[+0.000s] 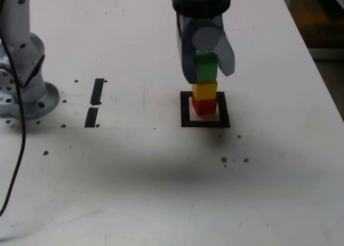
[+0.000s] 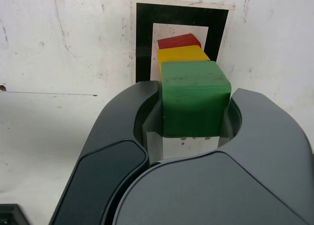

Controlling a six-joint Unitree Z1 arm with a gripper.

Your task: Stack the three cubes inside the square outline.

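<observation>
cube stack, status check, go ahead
Gripper shut on green cube. Green atop yellow cube, atop red cube, inside square outline. Nothing in the way.

We see the white surface [image 1: 161, 192] lying open across the foreground and to the exterior view's right of the square outline [image 1: 205, 123], with only small dark specks scattered there. One column stands in the way: the red cube [image 1: 204, 106], yellow cube [image 1: 205, 89] and green cube [image 1: 206, 69] stacked inside the outline, the end effector [image 1: 206, 66] clamped on the green one and filling the space above. At the exterior view's left, the arm's base [image 1: 24, 79] and its black cable [image 1: 19, 149] block the edge; two flat tape strips [image 1: 94, 102] lie between, no barrier.
</observation>
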